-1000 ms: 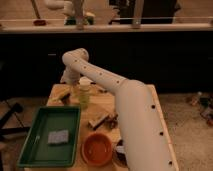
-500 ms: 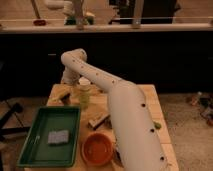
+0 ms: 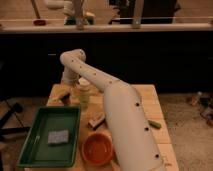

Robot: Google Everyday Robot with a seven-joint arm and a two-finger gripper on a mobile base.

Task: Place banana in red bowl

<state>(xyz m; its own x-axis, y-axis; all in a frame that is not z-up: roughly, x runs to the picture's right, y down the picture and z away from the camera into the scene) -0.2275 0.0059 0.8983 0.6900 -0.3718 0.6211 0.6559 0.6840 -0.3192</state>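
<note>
The banana (image 3: 60, 95) is a pale-yellow shape at the far left of the wooden table (image 3: 150, 100). The red bowl (image 3: 97, 149) stands near the front edge, glossy inside, with nothing in it. My white arm rises from the lower right, bends at the far left and comes down over the banana. The gripper (image 3: 67, 89) is at the end of that arm, just above or at the banana, and is partly hidden by a jar.
A pale jar (image 3: 82, 93) stands right of the banana. A green tray (image 3: 35, 145) with a grey sponge (image 3: 58, 136) takes the front left. A small brown item (image 3: 96, 121) lies behind the bowl. A green pod (image 3: 154, 123) lies at the right.
The thick lower part of my arm has shifted left, now covering more of the table beside the bowl. The gripper end stays by the banana. The objects have not moved.
</note>
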